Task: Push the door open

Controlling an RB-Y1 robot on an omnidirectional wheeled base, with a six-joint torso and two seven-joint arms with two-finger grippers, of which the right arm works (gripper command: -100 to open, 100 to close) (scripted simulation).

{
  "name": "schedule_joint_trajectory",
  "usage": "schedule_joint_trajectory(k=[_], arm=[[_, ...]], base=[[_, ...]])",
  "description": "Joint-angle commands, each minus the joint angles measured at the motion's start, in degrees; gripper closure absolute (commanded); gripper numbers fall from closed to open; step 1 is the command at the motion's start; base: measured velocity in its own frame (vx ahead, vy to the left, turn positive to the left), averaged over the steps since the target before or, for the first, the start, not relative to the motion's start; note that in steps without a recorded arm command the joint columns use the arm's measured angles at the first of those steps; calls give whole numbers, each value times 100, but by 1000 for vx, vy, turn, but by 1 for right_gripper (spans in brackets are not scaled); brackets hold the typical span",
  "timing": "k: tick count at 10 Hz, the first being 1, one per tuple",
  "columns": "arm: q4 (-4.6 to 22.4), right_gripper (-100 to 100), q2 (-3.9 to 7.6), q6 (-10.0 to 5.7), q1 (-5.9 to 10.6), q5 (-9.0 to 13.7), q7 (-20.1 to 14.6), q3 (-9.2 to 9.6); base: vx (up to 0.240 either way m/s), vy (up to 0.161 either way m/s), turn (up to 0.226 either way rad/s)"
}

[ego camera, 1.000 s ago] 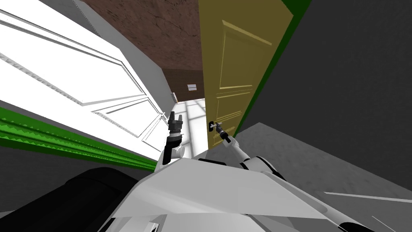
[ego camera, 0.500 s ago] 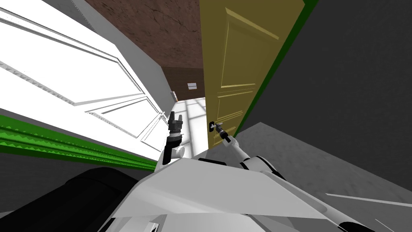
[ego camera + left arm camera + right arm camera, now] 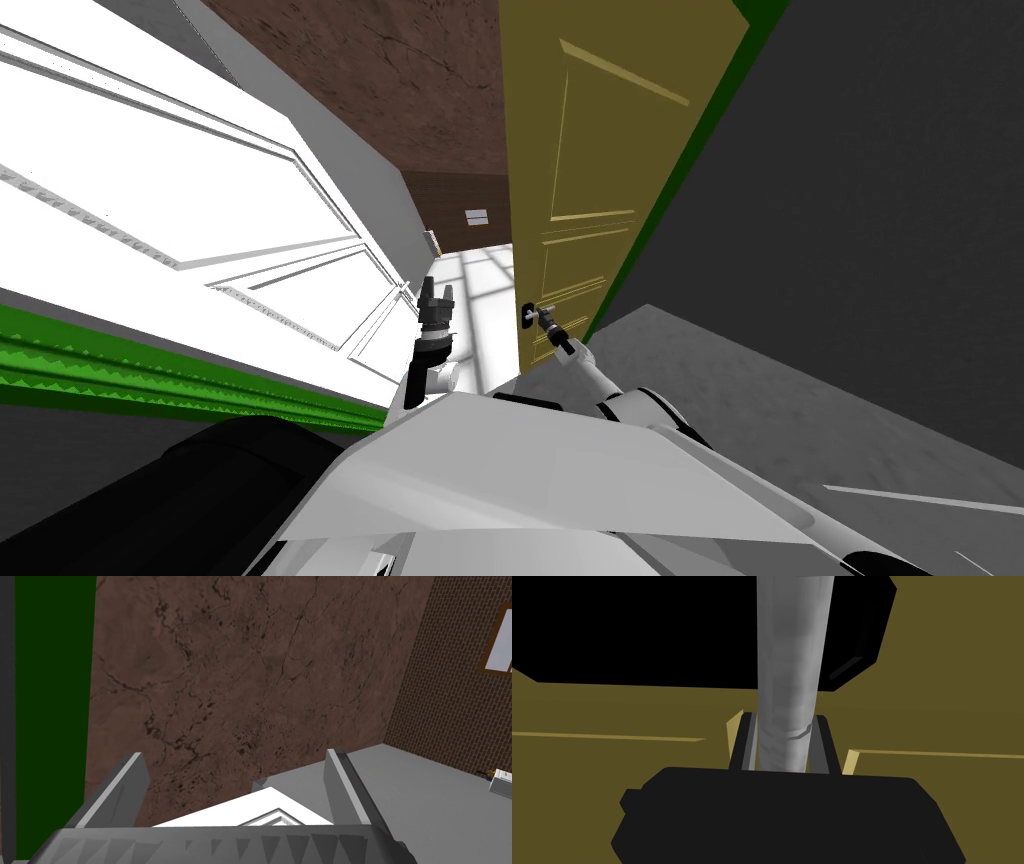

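Door (image 3: pixel 600 180), olive yellow with raised panels, stands ajar just right of the middle in the head view. Its near edge faces me, and a green frame (image 3: pixel 700 150) runs along its right side. Low on that near edge sits a black plate (image 3: pixel 662 631) carrying a grey lever handle (image 3: pixel 792 676).

The right claw (image 3: pixel 784 718) is clamped on the handle. In the right wrist view its two fingers (image 3: pixel 747 741) press the lever's sides, with the door face close behind. In the head view the right arm reaches up from beside the chest to that spot.

The left claw (image 3: pixel 435 297) is held up to the left of the door, well apart from it, in the gap between the door and a white panelled door (image 3: pixel 200 200). In the left wrist view its fingers (image 3: pixel 132 786) stand wide apart with nothing between them.

Through the gap the head view shows a pale floor (image 3: pixel 480 290) crossed by bars of light, and beyond it a brown brick wall (image 3: pixel 450 215) with a small window (image 3: pixel 477 216). A dark grey wall (image 3: pixel 850 200) lies right of the frame.
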State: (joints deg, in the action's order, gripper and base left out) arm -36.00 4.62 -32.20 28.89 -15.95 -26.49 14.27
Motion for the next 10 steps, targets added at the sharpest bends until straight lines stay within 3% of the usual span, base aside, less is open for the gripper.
schedule_joint_trajectory(k=[1, 10], arm=[[-109, 100, 36, 18, 8, 33, 34, -75], [-67, 100, 149, 147, -18, 258, 352, -566]], base=[[116, 132, -38], [135, 145, -46]])
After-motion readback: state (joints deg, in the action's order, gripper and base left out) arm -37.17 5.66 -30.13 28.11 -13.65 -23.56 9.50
